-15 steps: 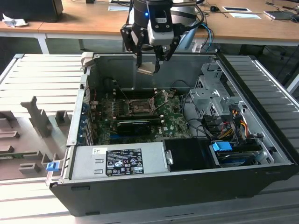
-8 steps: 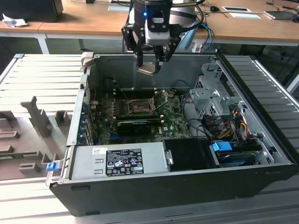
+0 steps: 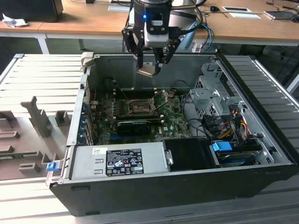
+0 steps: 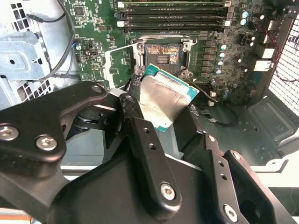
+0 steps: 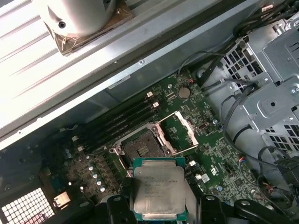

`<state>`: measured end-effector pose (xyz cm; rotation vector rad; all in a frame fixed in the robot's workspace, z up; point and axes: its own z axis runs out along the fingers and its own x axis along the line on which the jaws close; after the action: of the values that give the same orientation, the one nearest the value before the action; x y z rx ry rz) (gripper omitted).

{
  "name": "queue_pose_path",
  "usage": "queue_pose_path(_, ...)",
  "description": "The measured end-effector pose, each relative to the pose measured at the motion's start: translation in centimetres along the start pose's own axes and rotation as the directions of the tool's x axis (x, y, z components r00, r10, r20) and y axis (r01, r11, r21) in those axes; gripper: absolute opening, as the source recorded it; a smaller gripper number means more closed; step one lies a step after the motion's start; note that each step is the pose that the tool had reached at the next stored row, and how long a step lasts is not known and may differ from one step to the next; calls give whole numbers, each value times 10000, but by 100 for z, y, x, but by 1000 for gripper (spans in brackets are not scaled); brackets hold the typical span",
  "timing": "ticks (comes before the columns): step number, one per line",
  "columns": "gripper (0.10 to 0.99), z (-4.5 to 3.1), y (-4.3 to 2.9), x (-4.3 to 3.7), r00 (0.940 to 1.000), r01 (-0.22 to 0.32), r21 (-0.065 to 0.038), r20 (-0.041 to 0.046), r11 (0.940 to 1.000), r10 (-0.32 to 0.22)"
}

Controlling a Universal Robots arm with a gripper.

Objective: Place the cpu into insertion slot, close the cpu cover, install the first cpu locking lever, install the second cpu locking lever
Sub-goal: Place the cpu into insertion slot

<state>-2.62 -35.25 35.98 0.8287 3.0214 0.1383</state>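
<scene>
Open black computer case (image 3: pixel 163 186) lies on grey ribbed metal bench (image 3: pixel 42 70); light wooden desks (image 3: pixel 84 23) behind. Jaws pinch small square silver-topped cpu (image 3: pixel 145 71), held in air above green motherboard (image 3: pixel 173 116), not touching dark square insertion slot (image 3: pixel 138 106). Silver frame cpu cover (image 5: pixel 188 129) stands swung open beside slot.

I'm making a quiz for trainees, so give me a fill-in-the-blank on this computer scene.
The gripper holds the cpu ____ the slot.
The slot lies ____, with nothing in it.
The cover is ____, not shut.
Missing words: above; empty; open.
</scene>
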Motion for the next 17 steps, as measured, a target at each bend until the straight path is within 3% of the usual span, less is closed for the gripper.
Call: queue_pose_path(17, 525, 16, -3, -2, 9983, -587, -8, 52, 9983, 587)
